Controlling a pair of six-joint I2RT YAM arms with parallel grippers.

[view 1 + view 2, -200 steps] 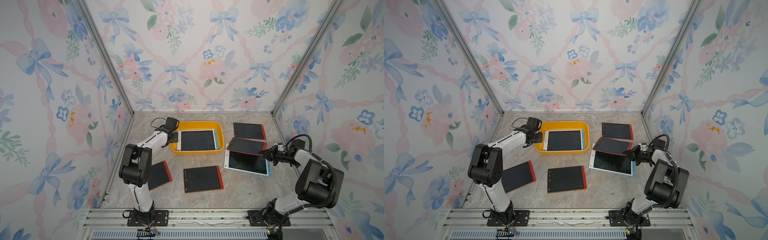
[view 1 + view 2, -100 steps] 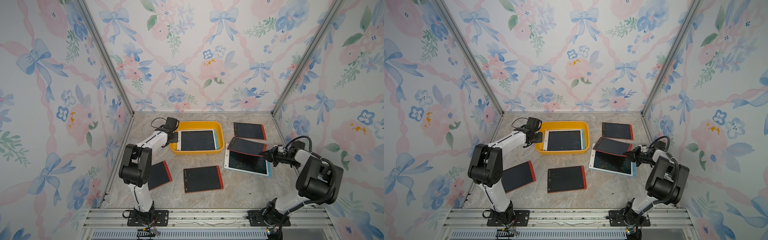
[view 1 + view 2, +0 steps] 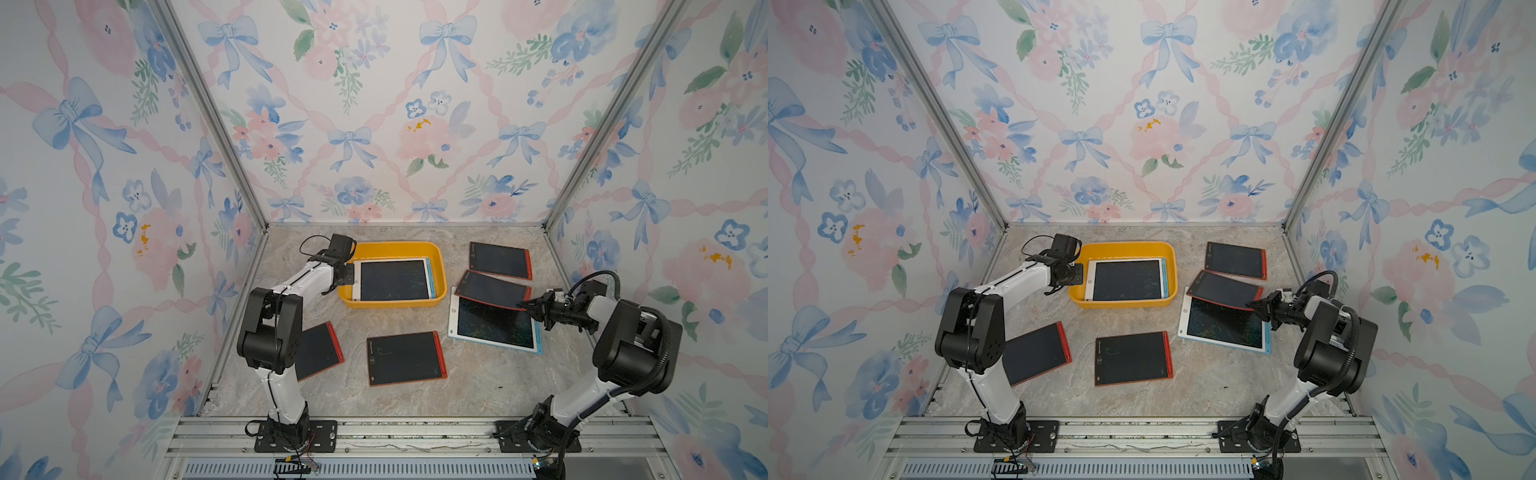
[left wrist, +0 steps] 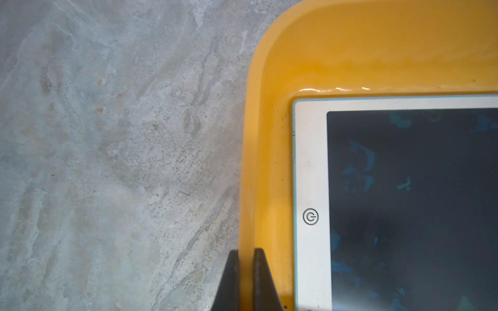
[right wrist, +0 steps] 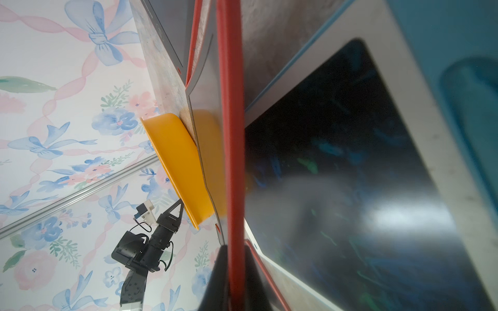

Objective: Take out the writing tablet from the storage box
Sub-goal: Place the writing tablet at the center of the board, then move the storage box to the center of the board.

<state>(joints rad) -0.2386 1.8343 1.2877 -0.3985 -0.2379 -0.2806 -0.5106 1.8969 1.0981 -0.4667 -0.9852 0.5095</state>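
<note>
A: Now, box [image 3: 395,246]?
B: On table [image 3: 478,395], white tablet [image 3: 394,280] flat inside; rim pinched by left gripper [image 4: 245,251].
A: Right gripper [image 5: 234,249]?
B: Clamped on red tablet [image 5: 230,134] edge, outside box, overlapping blue-edged tablet [image 3: 494,324].

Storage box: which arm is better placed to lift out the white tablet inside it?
Probably left. The left hand is shut on the storage box rim, beside the white tablet. It must first release the rim. The right hand is far off, shut on a red-edged tablet.
</note>
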